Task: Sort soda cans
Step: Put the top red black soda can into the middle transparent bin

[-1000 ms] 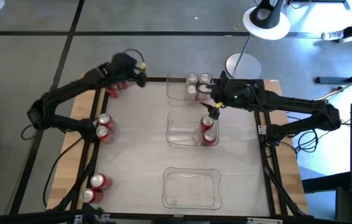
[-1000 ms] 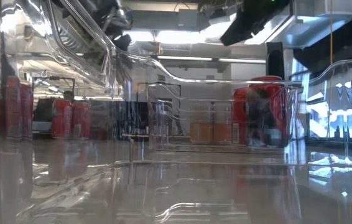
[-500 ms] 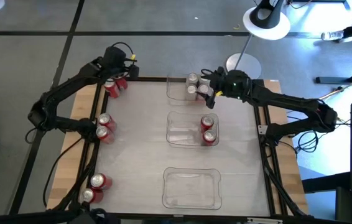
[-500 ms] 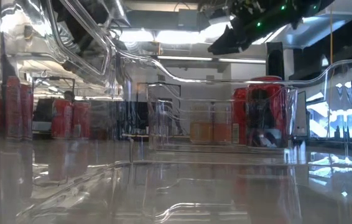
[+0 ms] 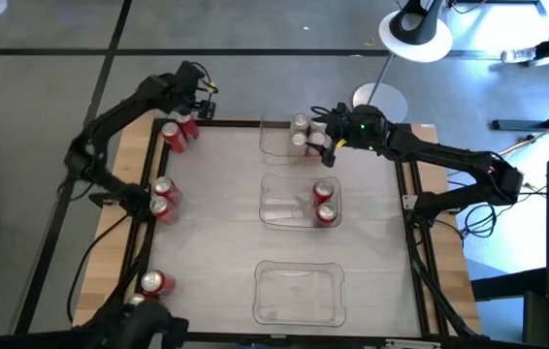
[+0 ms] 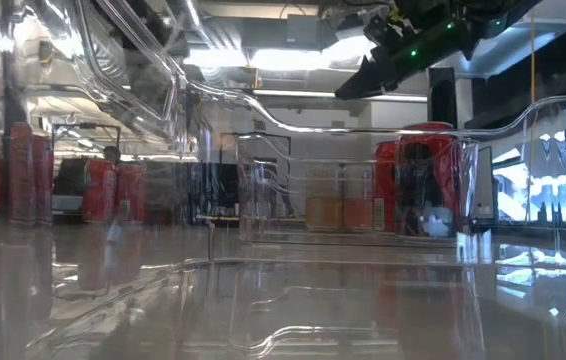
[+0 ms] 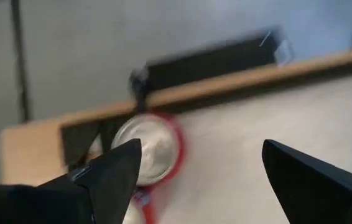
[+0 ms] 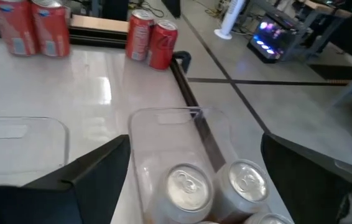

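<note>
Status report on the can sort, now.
Left gripper open above red cans at the far left corner. Right gripper open, empty, over silver cans in far tray. Nothing in the way.

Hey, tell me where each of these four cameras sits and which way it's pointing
High view: overhead, facing straight down; shows both arms, three clear trays, cans.
Low view: table height, looking level through the trays; an arm shows overhead.
Left wrist view: above the table's far-left corner, facing a red can between the open left gripper's fingers.
Right wrist view: over the far tray, the open right gripper above silver cans.
Shared: high and right wrist views both show those silver cans.
</note>
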### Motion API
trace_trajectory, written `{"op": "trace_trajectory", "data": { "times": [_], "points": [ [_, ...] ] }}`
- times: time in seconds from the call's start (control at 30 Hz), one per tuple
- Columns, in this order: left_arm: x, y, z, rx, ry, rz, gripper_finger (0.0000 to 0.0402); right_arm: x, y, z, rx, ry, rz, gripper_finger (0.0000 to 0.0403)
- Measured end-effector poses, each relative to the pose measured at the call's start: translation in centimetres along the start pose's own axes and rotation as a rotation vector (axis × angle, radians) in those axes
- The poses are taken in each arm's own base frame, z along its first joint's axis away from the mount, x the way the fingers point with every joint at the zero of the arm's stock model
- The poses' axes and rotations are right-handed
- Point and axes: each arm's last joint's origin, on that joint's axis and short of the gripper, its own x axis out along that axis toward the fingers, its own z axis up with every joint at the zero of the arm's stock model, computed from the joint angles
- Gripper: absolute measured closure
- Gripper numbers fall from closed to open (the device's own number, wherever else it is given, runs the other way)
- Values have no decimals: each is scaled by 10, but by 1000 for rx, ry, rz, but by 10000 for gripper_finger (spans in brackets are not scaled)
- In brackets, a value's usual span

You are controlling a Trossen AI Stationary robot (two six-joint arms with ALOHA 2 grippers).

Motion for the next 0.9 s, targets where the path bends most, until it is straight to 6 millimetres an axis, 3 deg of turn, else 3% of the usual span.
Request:
{"op": "trace_trajectory", "data": {
  "times": [0.17,0.57,0.9],
  "points": [
    [27,1,12,38,144,90,78,0,2,-1,27,-1,57,42],
    [57,15,16,-11,202,148,78,0,3,-4,127,32,68,42],
    [65,22,14,-7,217,109,78,0,4,-5,139,45,72,42]
  ]
}}
